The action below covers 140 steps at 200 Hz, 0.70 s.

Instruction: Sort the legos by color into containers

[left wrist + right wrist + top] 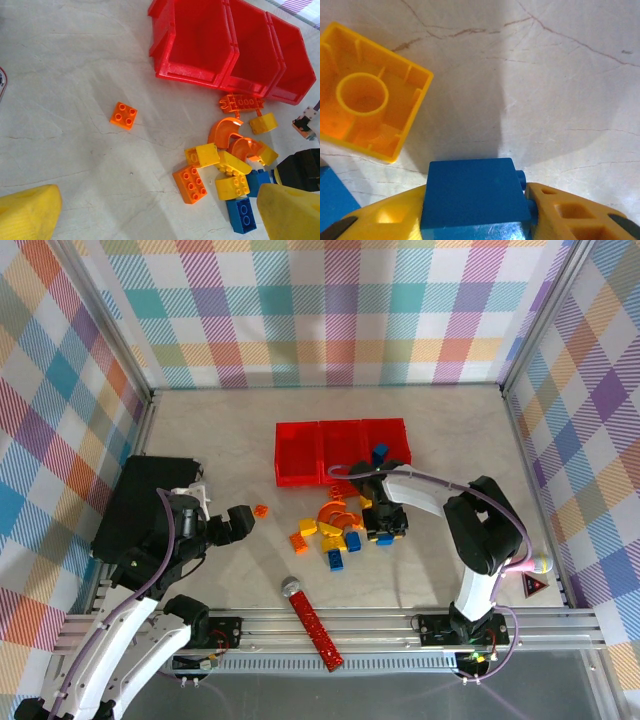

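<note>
The legos lie in a loose pile (pixel 335 530) of orange, yellow and blue bricks just in front of the containers (pixel 340 450), a row of three red bins. One blue brick (pixel 380 452) sits in the right bin. My right gripper (pixel 385 530) is down at the pile's right edge, and the right wrist view has it (pixel 475 220) shut on a blue lego (pixel 472 192), with an upturned yellow brick (pixel 367 112) just beyond. My left gripper (pixel 160 215) stands open above bare table. A single orange brick (pixel 124 115) lies ahead of it, left of the pile.
A large black case (pixel 140 505) sits at the left beside my left arm. A long red studded stick (pixel 313 623) with a grey round end lies near the front rail. Checkered walls close in the table on three sides.
</note>
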### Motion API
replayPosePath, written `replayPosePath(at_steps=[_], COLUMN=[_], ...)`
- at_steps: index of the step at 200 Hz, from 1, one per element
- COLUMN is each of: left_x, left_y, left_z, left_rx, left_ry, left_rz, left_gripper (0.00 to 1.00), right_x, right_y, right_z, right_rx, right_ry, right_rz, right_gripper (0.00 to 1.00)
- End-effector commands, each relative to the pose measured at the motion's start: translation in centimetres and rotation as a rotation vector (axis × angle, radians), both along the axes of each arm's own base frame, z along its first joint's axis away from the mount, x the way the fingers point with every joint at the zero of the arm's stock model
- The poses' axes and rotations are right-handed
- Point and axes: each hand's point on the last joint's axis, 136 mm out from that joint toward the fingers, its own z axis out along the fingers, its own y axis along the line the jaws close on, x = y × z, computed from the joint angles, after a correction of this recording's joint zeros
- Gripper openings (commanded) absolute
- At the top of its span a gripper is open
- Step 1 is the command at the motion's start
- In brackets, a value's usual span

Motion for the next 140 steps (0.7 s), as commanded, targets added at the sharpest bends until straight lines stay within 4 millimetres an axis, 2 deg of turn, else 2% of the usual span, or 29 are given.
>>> replayPosePath(at_steps=[1,23,38,50,78,108,140], left_x=[0.1,0.1,0.2,0.3,0.2,0.1,0.0], left_y=[-0.3,-0.3,-0.2,-0.2,-0.1,0.2,0.3], left_z=[0.2,0.3,0.2,0.3,0.3,0.7,0.7], left_rx=[-0.007,-0.003,0.003,0.005,0.018,0.027,0.032], left_ry=[-0.012,-0.011,-0.011,-0.012,-0.006,-0.016,-0.014], left_rz=[-0.003,-0.006,-0.006,-0.007,-0.004,-0.001,0.003], left_gripper=[1.0,1.0,1.0,1.0,1.0,1.0,1.0], right_x=[0.2,1.5,3.2,5.1,9.7,14.3,17.7], right_y=[-0.1,0.0,0.4,0.7,1.3,1.2,1.2], right_z=[2.7,6.0,8.6,10.6,13.7,15.4,15.5], right_rx=[-0.004,0.002,0.008,0.016,0.042,0.091,0.165], right_ry=[-0.044,-0.116,-0.182,-0.226,-0.286,-0.331,-0.347], right_rz=[0.02,0.054,0.089,0.11,0.141,0.14,0.119], right_gripper=[0.4,0.39,0.4,0.4,0.39,0.38,0.37])
